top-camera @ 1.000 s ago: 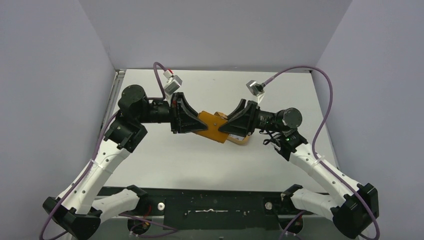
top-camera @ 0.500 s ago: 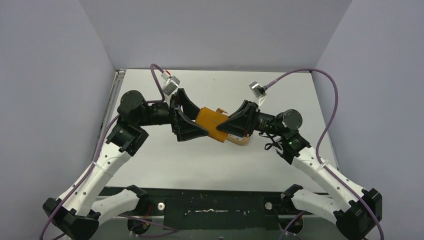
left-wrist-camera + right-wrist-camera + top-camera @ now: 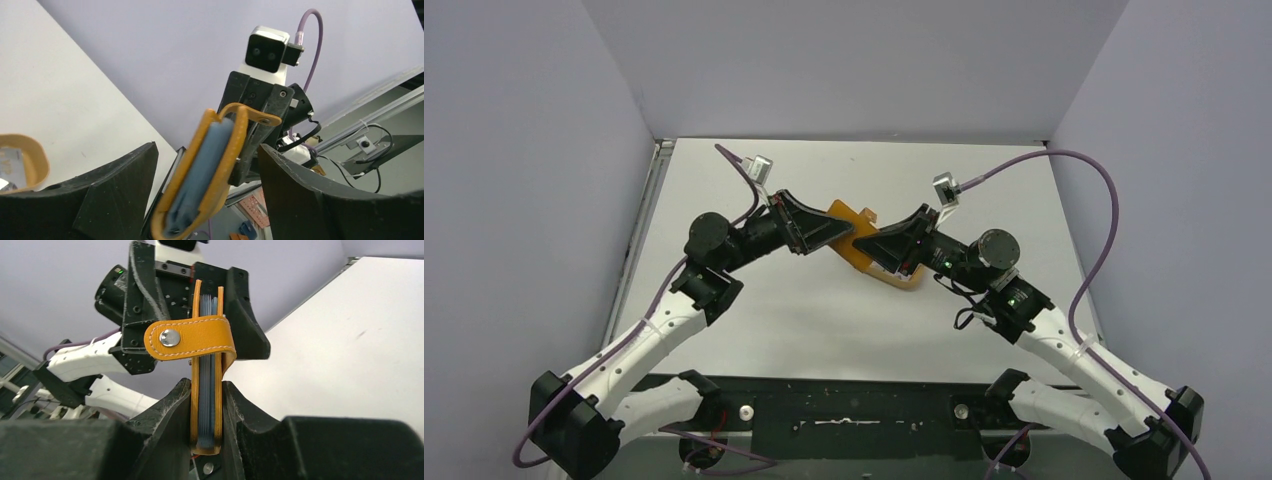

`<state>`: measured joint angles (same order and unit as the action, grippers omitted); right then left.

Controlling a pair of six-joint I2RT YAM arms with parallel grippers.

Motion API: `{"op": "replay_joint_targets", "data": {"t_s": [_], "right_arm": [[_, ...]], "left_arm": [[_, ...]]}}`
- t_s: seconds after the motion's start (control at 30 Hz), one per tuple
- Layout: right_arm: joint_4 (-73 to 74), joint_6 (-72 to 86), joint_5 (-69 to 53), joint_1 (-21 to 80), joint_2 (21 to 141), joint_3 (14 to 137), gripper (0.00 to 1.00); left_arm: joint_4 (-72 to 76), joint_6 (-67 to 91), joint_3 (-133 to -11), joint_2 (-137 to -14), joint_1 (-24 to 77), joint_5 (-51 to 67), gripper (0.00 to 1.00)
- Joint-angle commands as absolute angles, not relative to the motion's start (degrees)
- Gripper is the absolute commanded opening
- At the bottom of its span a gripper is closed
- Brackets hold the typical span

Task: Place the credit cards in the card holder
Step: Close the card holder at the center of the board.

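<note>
The orange-brown card holder (image 3: 848, 220) hangs folded above the table between both grippers. My right gripper (image 3: 206, 384) is shut on the holder's (image 3: 205, 405) lower end, and its snap tab (image 3: 190, 337) is wrapped across the top edge. Blue-grey layers (image 3: 206, 390) fill the fold; I cannot tell cards from pockets. My left gripper (image 3: 206, 147) is open, its fingers (image 3: 115, 190) standing apart on either side of the holder (image 3: 220, 165) without touching it. From above, the left gripper (image 3: 824, 232) faces the right gripper (image 3: 864, 248).
A tan-rimmed oval tray (image 3: 908, 281) lies on the table under my right gripper. Its rim (image 3: 35, 160) shows at the left wrist view's left edge, with a pale printed card (image 3: 7, 167) inside. Grey walls enclose the table on three sides.
My left gripper has opened and let go of the card holder. The right gripper has tightened on it and carried it toward the back while both arms shifted.
</note>
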<state>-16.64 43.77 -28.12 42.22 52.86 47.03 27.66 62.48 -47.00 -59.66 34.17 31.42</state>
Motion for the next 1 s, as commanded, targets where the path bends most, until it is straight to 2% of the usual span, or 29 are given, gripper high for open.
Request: {"op": "replay_joint_targets", "data": {"t_s": [0.0, 0.07, 0.13, 0.3, 0.4, 0.5, 0.57, 0.67, 0.87, 0.97], "right_arm": [[-19.25, 40.17, -21.1, 42.8, 50.6, 48.19, 0.0], [-19.82, 40.31, -19.53, 42.8, 49.81, 47.22, 0.0], [-20.57, 40.34, -18.12, 42.82, 48.76, 46.29, 0.0], [-23.14, 40.96, -15.98, 42.81, 47.26, 44.36, 0.0], [-24.31, 41.23, -14.91, 42.81, 46.67, 43.42, 0.0], [-26.26, 41.68, -13.95, 42.81, 46.19, 42.44, 0.0], [-27.28, 42.14, -13.81, 42.82, 46.14, 42.01, 0.0], [-29.14, 43.18, -13.5, 42.8, 45.94, 41.05, 0.0], [-30.65, 44.01, -13.29, 42.8, 45.75, 40.13, 0.0], [-30.44, 44.01, -12.99, 42.79, 45.26, 39.82, 0.0]], "left_arm": [[38.51, 67.35, -50.41, -61.29, 35.47, 27.4, 0.6], [40.56, 68.82, -50.03, -62.26, 35.51, 27.8, 0.45], [42.31, 69.79, -49.1, -62.49, 35.58, 27.86, 0.4], [41.75, 70.36, -47.97, -62.25, 35.93, 27.7, 0.58], [41.95, 70.49, -47.93, -62.52, 36.52, 27.89, 0.62], [42.7, 70.85, -47.88, -63.53, 37.48, 28.17, 0.61], [43.64, 71.22, -47.62, -64.21, 38.12, 28.19, 0.55], [45.58, 72.07, -47.44, -65.37, 38.7, 28.37, 0.4], [47.26, 72.66, -47.74, -66.67, 39.36, 29.04, 0.34], [47.67, 72.68, -47.61, -66.56, 39.3, 29.26, 0.11]]}}
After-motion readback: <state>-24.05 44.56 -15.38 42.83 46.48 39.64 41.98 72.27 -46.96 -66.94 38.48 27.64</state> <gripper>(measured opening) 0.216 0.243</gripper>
